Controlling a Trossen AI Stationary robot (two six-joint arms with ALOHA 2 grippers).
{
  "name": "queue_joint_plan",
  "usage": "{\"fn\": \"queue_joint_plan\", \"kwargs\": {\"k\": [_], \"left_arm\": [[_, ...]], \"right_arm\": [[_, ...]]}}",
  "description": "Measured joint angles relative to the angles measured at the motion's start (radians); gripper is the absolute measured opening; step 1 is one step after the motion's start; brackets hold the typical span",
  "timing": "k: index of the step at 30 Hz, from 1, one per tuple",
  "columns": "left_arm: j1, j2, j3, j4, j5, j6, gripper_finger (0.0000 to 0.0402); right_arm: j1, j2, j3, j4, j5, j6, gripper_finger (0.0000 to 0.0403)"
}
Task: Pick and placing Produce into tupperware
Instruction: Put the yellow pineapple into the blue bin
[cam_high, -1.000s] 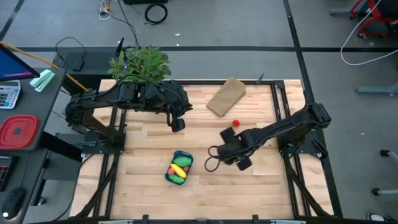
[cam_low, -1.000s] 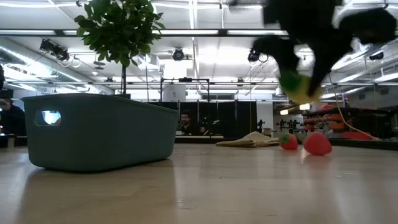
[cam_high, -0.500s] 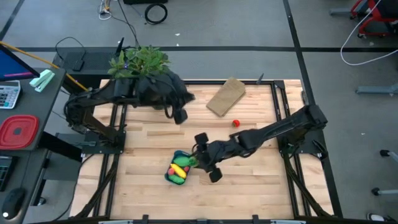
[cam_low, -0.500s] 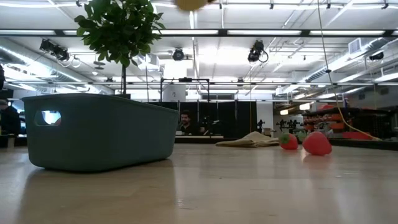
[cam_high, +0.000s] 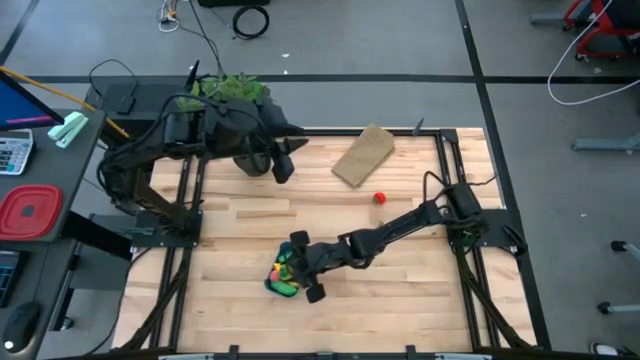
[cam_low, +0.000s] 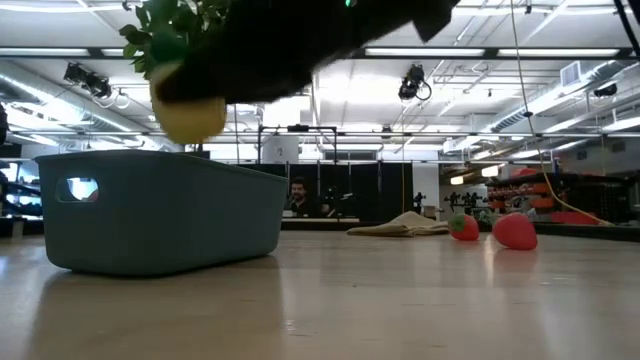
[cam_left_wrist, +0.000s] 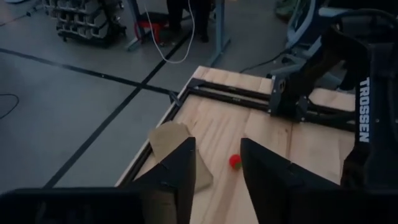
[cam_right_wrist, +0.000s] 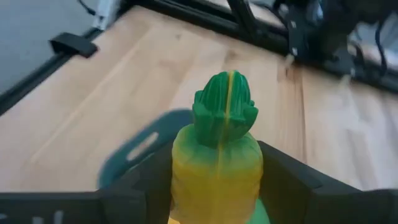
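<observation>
Right wrist view: we hold a toy pineapple (cam_right_wrist: 216, 155) clamped in the right gripper (cam_high: 303, 278), over the blue tupperware (cam_high: 272, 285) that sits front-centre on the table (cam_high: 400, 290). Risk: the tub already holds pieces, so a high release could bounce it out. Since 0.5 s ago we've moved fully over the tub. Left gripper (cam_left_wrist: 214, 180) open, parked at the back by the plant (cam_high: 228, 88); red piece (cam_high: 379, 198) not yet picked.

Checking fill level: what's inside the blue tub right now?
The blue tub shows a yellow piece, a red piece and a green piece. The right gripper, holding a toy pineapple, covers the rest.
</observation>
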Motion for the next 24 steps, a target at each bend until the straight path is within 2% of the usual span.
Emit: {"fn": "queue_joint_plan", "kwargs": {"k": [6,12,16,19,24], "left_arm": [[0.005,0.001,-0.028,-0.008,-0.002,-0.001,0.016],[0.006,0.001,-0.028,-0.012,-0.003,-0.002,0.0163],[0.005,0.001,-0.028,-0.013,-0.003,-0.002,0.0157],[0.006,0.001,-0.028,-0.012,-0.003,-0.002,0.0156],[0.005,0.001,-0.028,-0.019,-0.003,-0.003,0.016]], "right_arm": [[-0.012,0.028,0.002,-0.035,0.006,0.041,0.0203],[-0.022,0.015,0.004,-0.124,0.005,0.02,0.0203],[-0.006,0.016,0.004,-0.232,-0.046,-0.144,0.0204],[0.018,0.025,0.004,-0.261,0.003,-0.272,0.0204],[0.023,0.02,0.004,-0.267,0.023,-0.324,0.0205]]}}
